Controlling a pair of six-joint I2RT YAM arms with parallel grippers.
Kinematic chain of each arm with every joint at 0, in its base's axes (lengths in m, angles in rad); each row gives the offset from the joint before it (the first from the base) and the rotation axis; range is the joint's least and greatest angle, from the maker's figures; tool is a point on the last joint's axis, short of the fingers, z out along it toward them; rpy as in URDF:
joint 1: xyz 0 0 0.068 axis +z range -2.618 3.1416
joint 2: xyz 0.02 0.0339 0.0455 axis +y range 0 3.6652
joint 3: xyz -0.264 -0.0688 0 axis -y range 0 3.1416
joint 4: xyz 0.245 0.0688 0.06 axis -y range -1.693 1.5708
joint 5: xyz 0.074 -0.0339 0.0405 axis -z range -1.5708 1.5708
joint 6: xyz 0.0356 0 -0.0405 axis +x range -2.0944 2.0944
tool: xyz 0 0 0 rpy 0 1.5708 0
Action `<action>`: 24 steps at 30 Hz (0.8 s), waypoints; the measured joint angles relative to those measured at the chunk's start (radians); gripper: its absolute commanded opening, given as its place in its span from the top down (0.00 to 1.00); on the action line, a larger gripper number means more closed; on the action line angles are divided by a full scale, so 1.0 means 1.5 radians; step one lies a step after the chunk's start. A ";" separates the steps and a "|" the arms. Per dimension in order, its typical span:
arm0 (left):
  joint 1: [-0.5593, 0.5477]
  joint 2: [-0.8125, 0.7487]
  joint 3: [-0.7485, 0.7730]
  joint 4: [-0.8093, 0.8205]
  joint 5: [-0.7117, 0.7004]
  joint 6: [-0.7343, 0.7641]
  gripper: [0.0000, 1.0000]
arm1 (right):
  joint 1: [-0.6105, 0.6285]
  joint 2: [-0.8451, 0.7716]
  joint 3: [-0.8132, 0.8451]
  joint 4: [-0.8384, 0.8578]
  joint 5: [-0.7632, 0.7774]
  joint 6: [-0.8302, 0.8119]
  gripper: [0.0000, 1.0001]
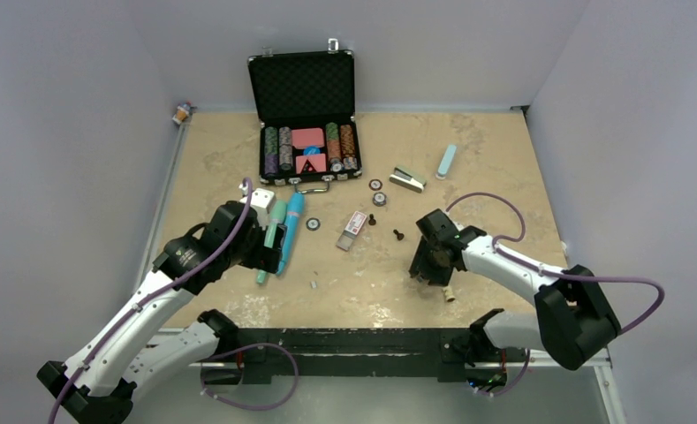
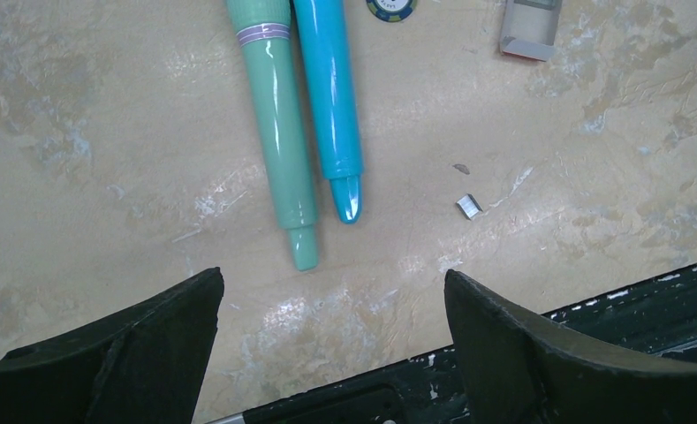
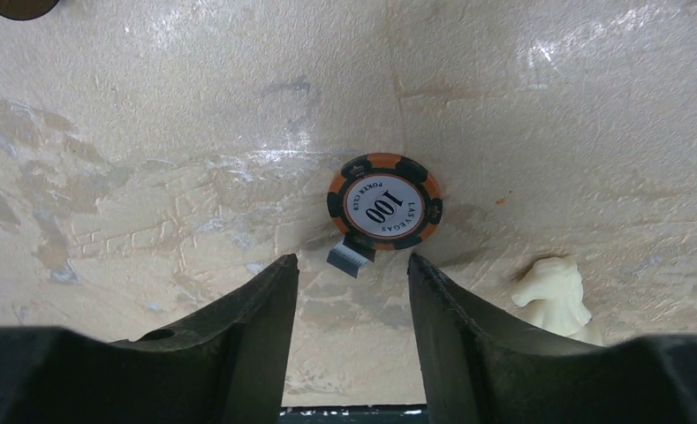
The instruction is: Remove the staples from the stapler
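Squarely btwn R fingers [image 3: 256, 327]: staples [image 3: 351, 257]

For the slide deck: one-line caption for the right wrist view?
Open right tool over the staples, beside an orange 100 poker chip; white chess knight nearby.

The staples [image 3: 352, 256] lie against the poker chip [image 3: 384, 206], a knight piece [image 3: 556, 296] near them on the table [image 3: 150, 132]
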 measured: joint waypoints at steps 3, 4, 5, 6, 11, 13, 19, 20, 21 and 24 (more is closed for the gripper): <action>0.000 0.000 0.000 0.000 -0.002 0.000 0.02 | 0.000 0.002 0.000 0.003 0.001 0.002 0.57; 0.000 0.000 0.000 0.000 -0.002 0.000 0.02 | 0.000 0.002 0.000 0.004 0.000 0.002 0.59; 0.000 0.000 0.000 0.000 -0.002 0.000 0.02 | 0.001 0.003 0.000 0.005 0.000 0.003 0.61; 0.000 0.000 0.000 0.000 -0.002 0.000 0.02 | 0.001 0.006 0.000 0.006 0.000 0.003 0.62; 0.000 0.000 0.000 0.000 -0.002 0.000 0.02 | 0.001 0.013 0.003 0.006 0.000 0.002 0.64; 0.000 0.000 0.000 0.000 -0.002 0.000 0.02 | 0.001 0.015 0.004 0.008 -0.004 0.001 0.66; 0.000 0.000 0.000 0.000 -0.003 0.000 0.03 | 0.001 0.030 0.012 0.010 -0.010 -0.004 0.76; 0.000 0.000 0.000 0.000 -0.003 0.000 0.03 | 0.001 0.031 0.013 0.010 -0.010 -0.005 0.78; 0.000 0.000 0.000 0.000 -0.003 0.000 0.03 | 0.001 0.032 0.014 0.010 -0.010 -0.006 0.81; 0.000 0.000 0.000 0.000 -0.003 0.000 0.03 | 0.001 0.034 0.014 0.013 -0.011 -0.009 0.87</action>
